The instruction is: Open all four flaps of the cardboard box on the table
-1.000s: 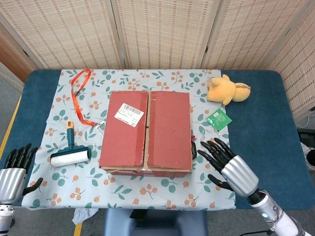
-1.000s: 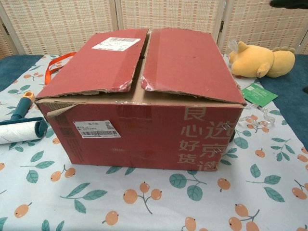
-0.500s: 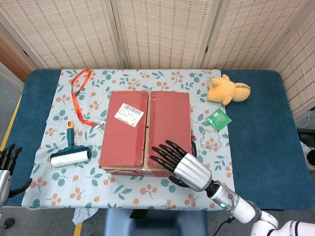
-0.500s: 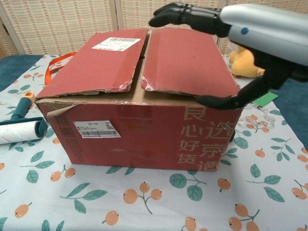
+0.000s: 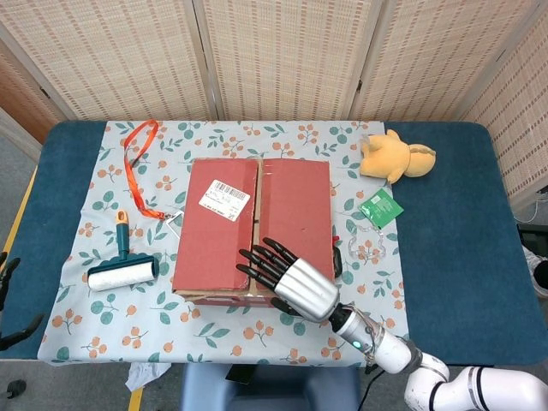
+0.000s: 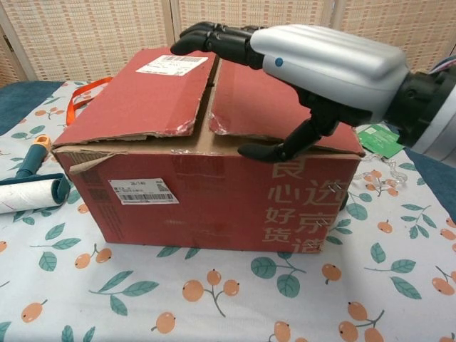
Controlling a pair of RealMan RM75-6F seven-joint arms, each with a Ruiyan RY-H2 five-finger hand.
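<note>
The red cardboard box (image 5: 223, 244) (image 6: 214, 203) stands mid-table with its two top flaps lying flat. They meet at a torn seam (image 5: 257, 214) (image 6: 206, 107). My right hand (image 5: 289, 278) (image 6: 328, 68) hovers over the box's front edge, holding nothing. Its fingers (image 6: 210, 37) are spread and reach across the seam above the left flap (image 6: 142, 92). Its thumb sits at the front rim of the right flap (image 6: 239, 100). Only dark slivers of my left hand (image 5: 7, 295) show at the far left edge, finger and thumb apart, far from the box.
A lint roller (image 5: 122, 274) (image 6: 28, 194) lies left of the box, an orange strap (image 5: 137, 163) (image 6: 82, 96) behind it. A yellow plush toy (image 5: 396, 156) and a green packet (image 5: 382, 207) (image 6: 381, 139) lie to the right. The patterned cloth (image 5: 94, 334) covers the table.
My right hand has swung left from the cloth beside the box to above its front edge and seam. My left hand has slid almost out of view at the left.
</note>
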